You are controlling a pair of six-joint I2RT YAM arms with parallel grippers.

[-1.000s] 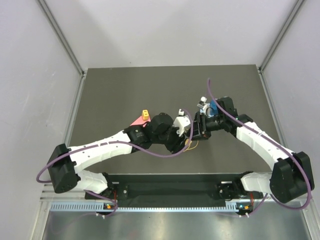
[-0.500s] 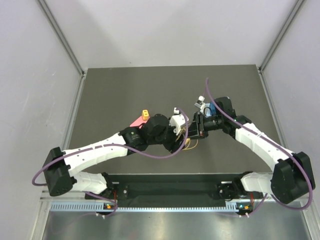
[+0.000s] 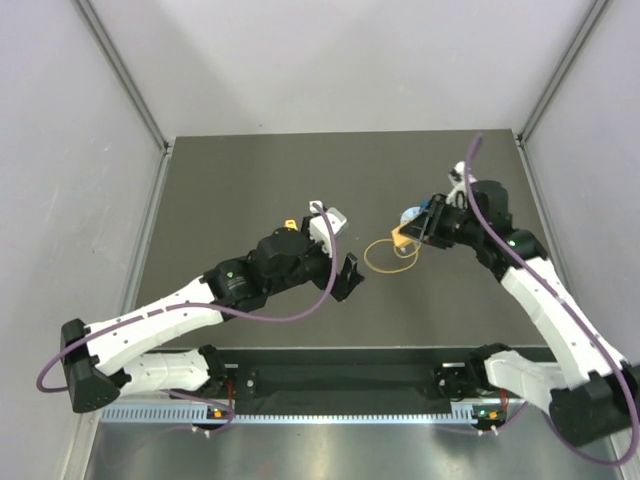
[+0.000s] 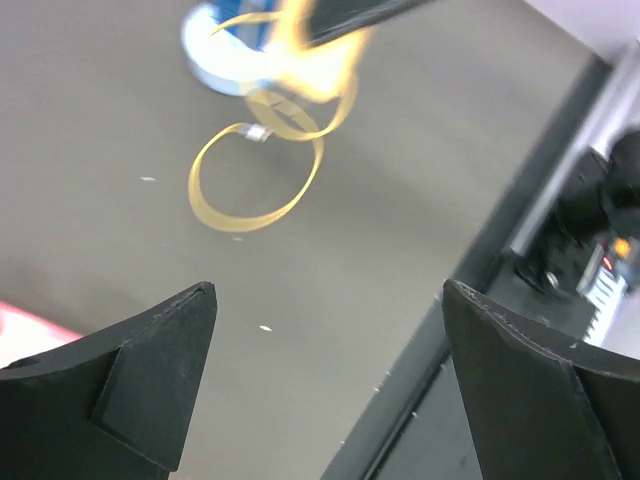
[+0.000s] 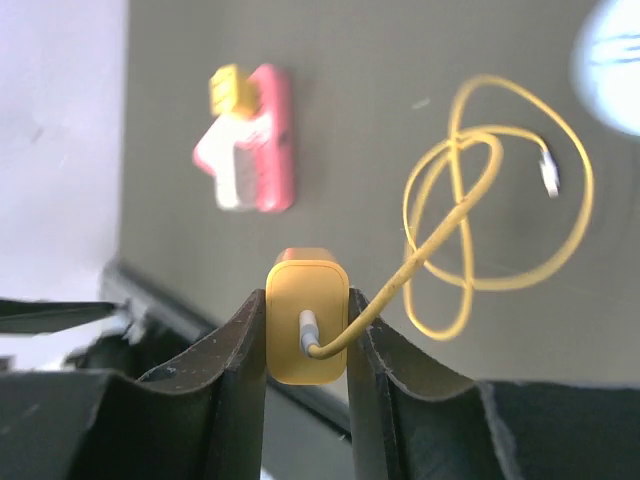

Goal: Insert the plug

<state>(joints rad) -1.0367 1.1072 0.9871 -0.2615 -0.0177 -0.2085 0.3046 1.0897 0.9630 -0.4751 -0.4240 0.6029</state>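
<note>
Two arms reach in over a dark grey table (image 3: 230, 180), and only one has anything in its grasp. The right gripper (image 5: 306, 305) is closed tight on the plug (image 5: 306, 330), a small yellow squarish connector pinched flat between the two black fingers. It sits right of the table's middle. From its face a thin yellow wire (image 5: 410, 272) runs out into several loose loops hanging in the air, just beside the gripper.

The left gripper (image 4: 328, 290) is spread wide with nothing between its fingers. It hangs over the middle of the table, and bare surface separates it from the loops. Seen from above, it is well apart from the plug.

Other things lie around. A blue-and-white disc (image 4: 215, 60) rests on the table at the far side of the loops, close to the right gripper. A pink block (image 5: 262, 140) lies further left with a small yellow block (image 5: 228, 90) at one end. From overhead the left arm's wrist covers nearly all of the pink, so only the yellow end shows — that arm stands between the plug and the block.

Pale walls (image 3: 60, 200) close the table in on the left, the right and the far side, with metal rails along the side edges. A black rail (image 3: 350, 378) runs along the front. Behind both grippers the dark surface runs on toward the far wall — that is where the widest room lies.
</note>
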